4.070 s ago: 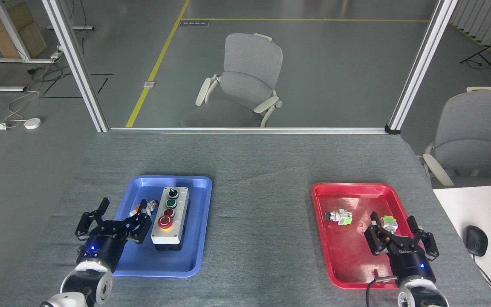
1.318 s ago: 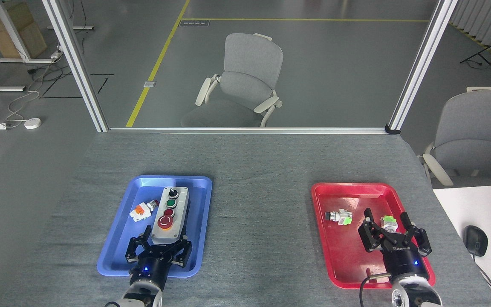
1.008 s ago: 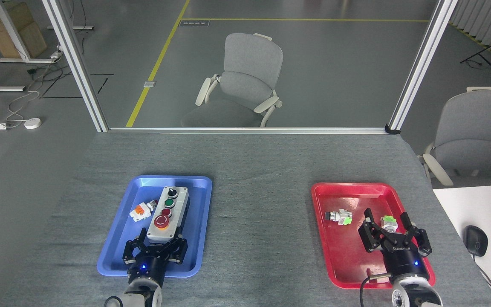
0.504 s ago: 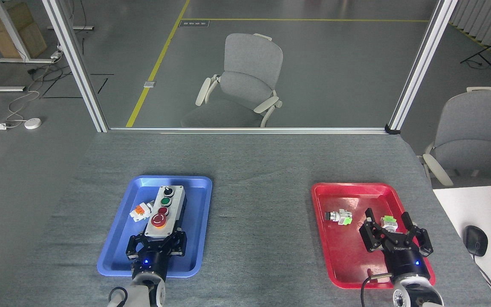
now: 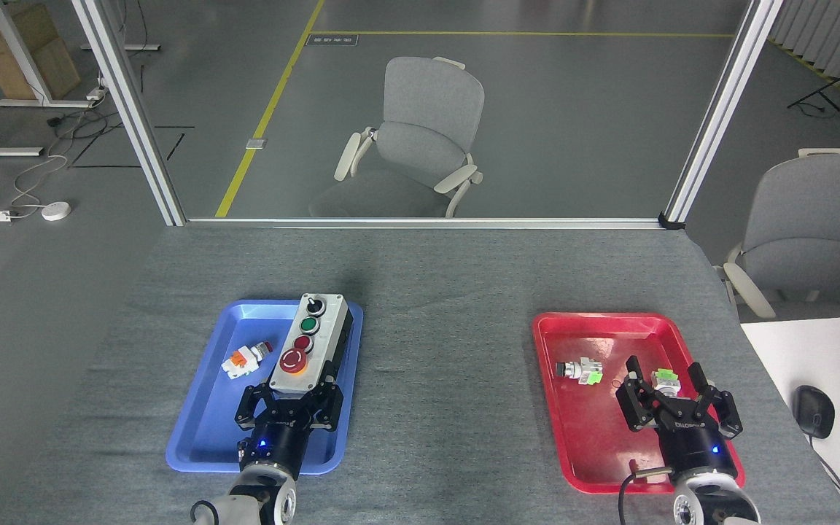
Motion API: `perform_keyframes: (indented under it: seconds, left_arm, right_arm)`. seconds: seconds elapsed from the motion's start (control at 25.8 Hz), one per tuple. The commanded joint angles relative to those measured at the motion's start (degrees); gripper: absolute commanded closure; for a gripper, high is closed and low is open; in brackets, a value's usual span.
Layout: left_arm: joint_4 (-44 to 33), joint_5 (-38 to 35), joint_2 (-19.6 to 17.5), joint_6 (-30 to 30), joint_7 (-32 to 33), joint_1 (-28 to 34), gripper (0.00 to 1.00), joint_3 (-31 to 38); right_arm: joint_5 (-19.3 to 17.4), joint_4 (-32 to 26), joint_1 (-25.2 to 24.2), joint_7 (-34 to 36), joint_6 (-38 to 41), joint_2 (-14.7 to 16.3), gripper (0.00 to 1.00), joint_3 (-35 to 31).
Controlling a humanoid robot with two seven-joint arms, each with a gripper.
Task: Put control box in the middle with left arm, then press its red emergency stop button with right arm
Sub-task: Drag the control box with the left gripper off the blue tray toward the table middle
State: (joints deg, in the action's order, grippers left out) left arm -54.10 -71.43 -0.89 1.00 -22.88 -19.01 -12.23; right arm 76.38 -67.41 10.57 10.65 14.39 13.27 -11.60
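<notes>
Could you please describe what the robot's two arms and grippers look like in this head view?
Both match. The left gripper and right gripper are black, with several jointed fingers on a black cylindrical wrist that carries a small blue light. Behind each wrist sits a white-silver rounded arm joint. The right gripper shows pale lettering on its palm, and a black cable loops beside its arm; a dark cable also shows by the left arm.

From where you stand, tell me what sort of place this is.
Probably a robotics lab or test bay: taped yellow floor lines, aluminium frame posts around a felt-covered table, and empty office chairs.
</notes>
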Motion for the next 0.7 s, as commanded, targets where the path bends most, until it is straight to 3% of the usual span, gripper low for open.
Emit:
perform_keyframes:
  seconds: [0.0, 0.27, 0.39, 0.5, 0.66]
  left_arm:
    - [-6.1, -0.4, 1.5, -1.3, 2.8, 1.3, 1.00, -2.2]
    - [-6.8, -1.6, 8.5, -19.3, 5.6, 1.1, 1.00, -16.7]
    - [-5.8, -1.4, 8.8, -25.5, 5.7, 0.8, 1.00, -21.5]
    - [-3.9, -0.6, 8.8, -29.2, 5.7, 0.7, 1.00, -24.4]
    - [-1.1, 0.3, 8.9, -29.5, 6.0, -0.1, 1.00, -25.3]
  right_arm:
    - [0.0, 0.0, 0.0, 0.0, 0.0, 0.0, 0.01, 0.0]
    - [0.0, 0.0, 0.0, 0.0, 0.0, 0.1, 0.01, 0.0]
    - [0.0, 0.0, 0.0, 0.0, 0.0, 0.1, 0.01, 0.0]
    - [0.0, 0.0, 0.0, 0.0, -0.1, 0.1, 0.01, 0.0]
    - [0.0, 0.0, 0.0, 0.0, 0.0, 0.1, 0.01, 0.0]
